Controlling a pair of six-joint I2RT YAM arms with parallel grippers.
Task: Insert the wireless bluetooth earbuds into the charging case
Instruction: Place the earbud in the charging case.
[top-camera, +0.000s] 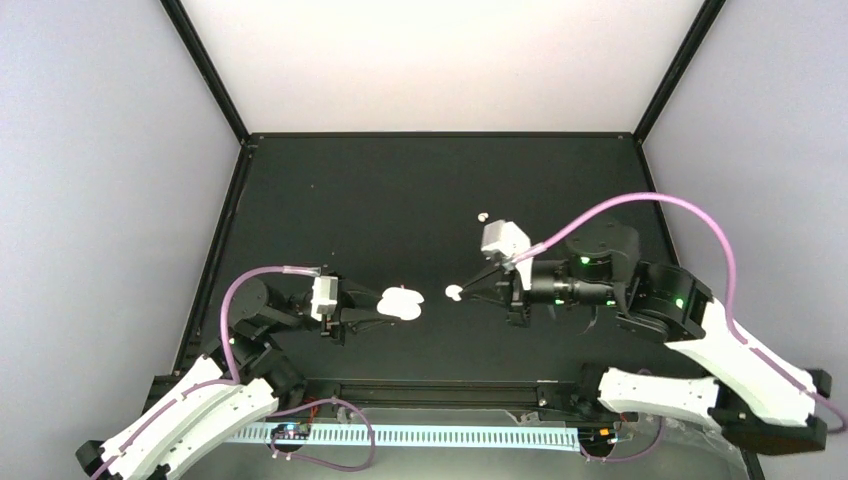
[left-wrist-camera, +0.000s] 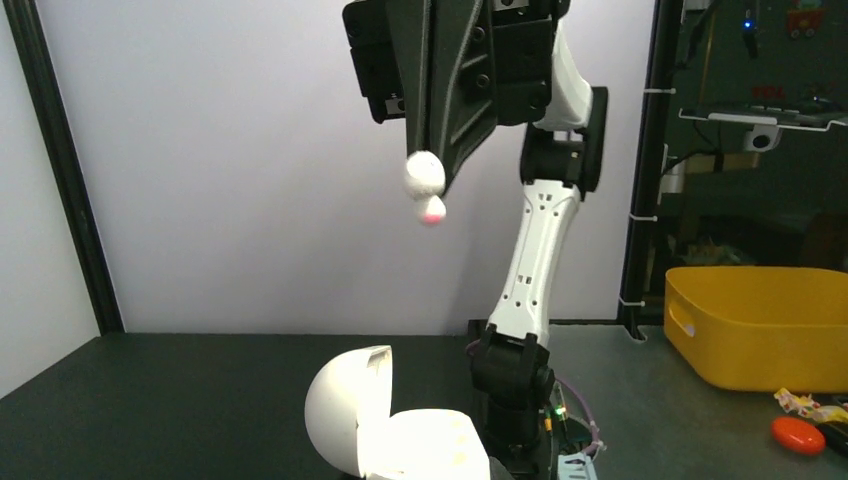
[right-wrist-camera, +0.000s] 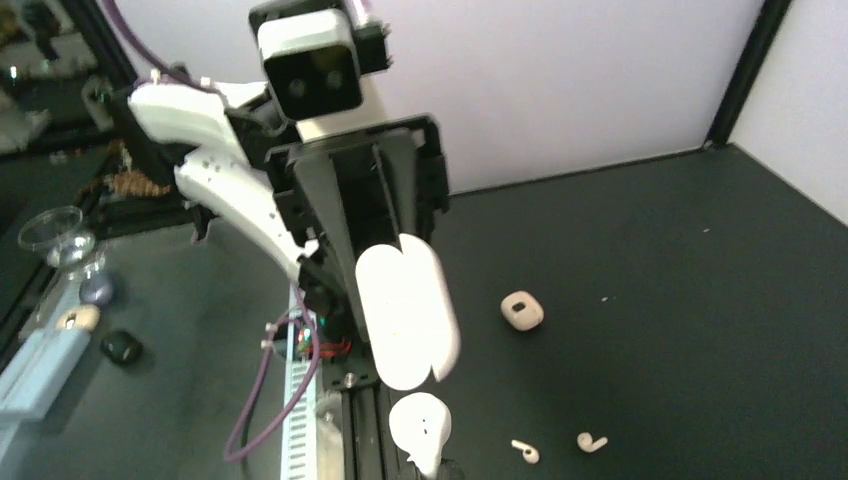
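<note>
Earbud (top-camera: 453, 293) sits pinched in the clenched fingertips of the right gripper (top-camera: 461, 291), just beside the open charging case (top-camera: 402, 303) that the left gripper (top-camera: 384, 306) grasps, over the table (top-camera: 400, 190), where two loose earbuds (right-wrist-camera: 591, 441) lie.

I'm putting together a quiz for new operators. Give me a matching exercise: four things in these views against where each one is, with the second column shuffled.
1. charging case
2. pink-tipped earbud
3. loose earbuds
4. yellow bin

A. lying on the black tabletop
B. pinched in the right gripper
C. on the grey surface beside the tabletop
D. held open in the left gripper

Pairs: 1-D, 2-B, 3-A, 4-C.
</note>
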